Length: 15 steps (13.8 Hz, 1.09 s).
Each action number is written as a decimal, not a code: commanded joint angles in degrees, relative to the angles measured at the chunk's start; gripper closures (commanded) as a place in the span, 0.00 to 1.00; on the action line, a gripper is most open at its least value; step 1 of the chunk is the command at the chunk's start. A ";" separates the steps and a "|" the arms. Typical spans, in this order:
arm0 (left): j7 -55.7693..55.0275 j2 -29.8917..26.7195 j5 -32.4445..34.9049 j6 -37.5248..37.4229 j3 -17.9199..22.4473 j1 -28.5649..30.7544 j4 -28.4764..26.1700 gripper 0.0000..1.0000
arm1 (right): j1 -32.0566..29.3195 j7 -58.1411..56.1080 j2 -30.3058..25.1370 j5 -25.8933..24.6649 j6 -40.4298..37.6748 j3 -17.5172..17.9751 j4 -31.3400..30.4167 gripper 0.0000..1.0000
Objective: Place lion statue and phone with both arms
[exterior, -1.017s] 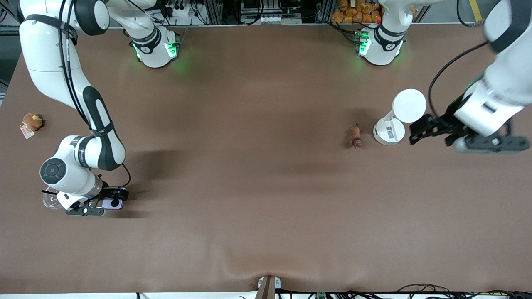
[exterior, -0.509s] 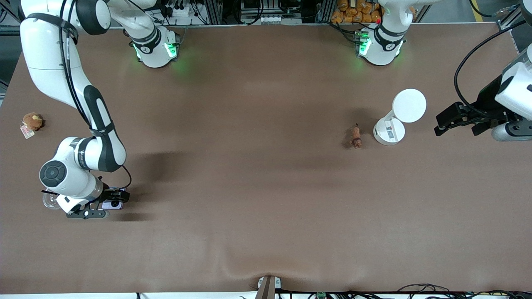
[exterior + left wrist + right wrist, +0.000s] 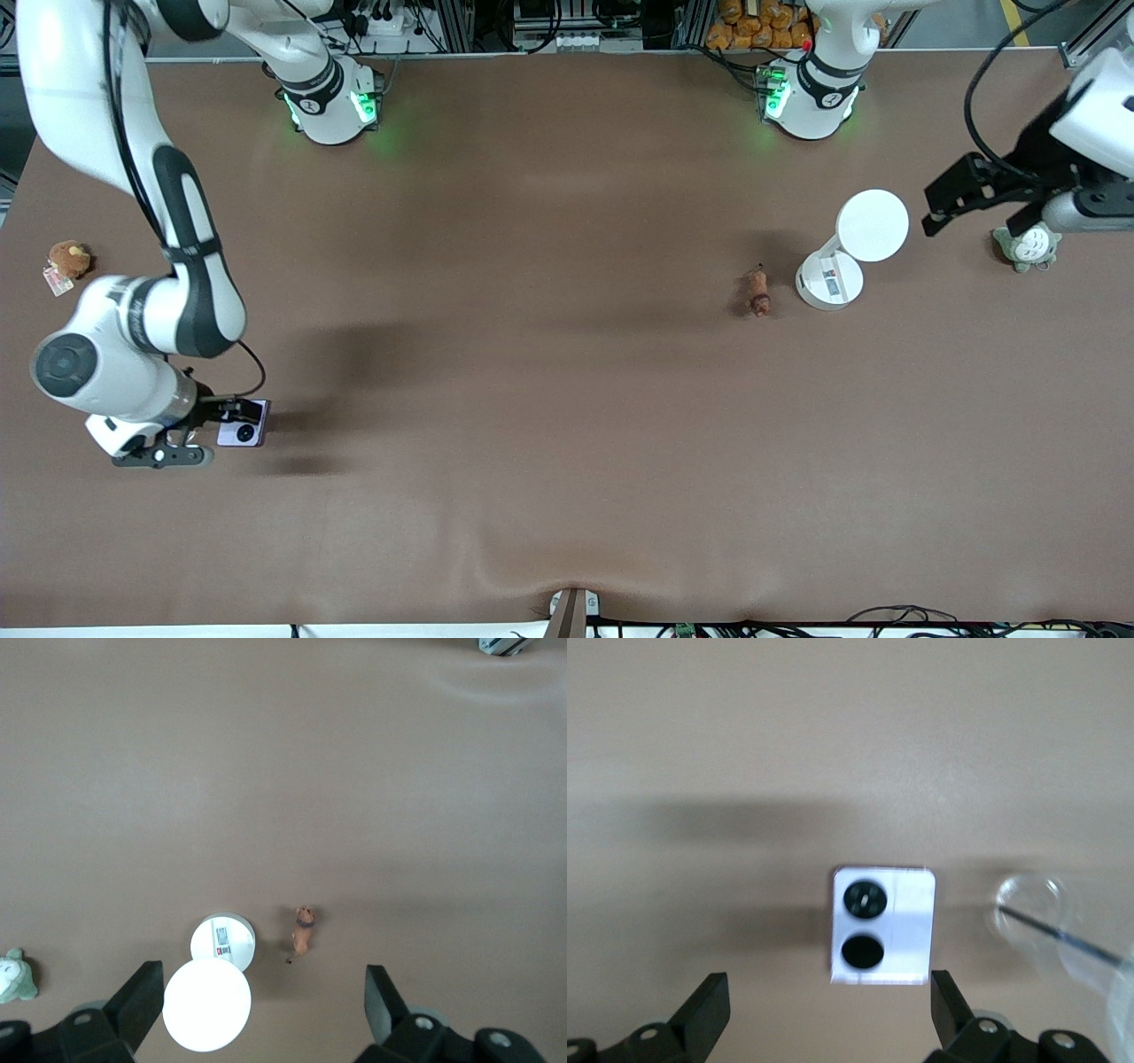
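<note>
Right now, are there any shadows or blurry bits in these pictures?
Front view: soft dark shadows lie on the table near the lion statue and beside the phone. Right wrist view: the phone looks slightly blurry and casts a shadow. Left wrist view: even light.

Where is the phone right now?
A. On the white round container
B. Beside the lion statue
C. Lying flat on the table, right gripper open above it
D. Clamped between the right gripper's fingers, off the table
C: the phone lies flat on the table below the spread, untouching fingers of the right gripper.
</note>
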 commanded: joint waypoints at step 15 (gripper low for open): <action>15.61 -2.78 -0.85 0.72 1.83 4.64 -2.96 0.00 | -7.34 4.19 -35.35 -0.56 -37.51 8.79 -1.88 0.00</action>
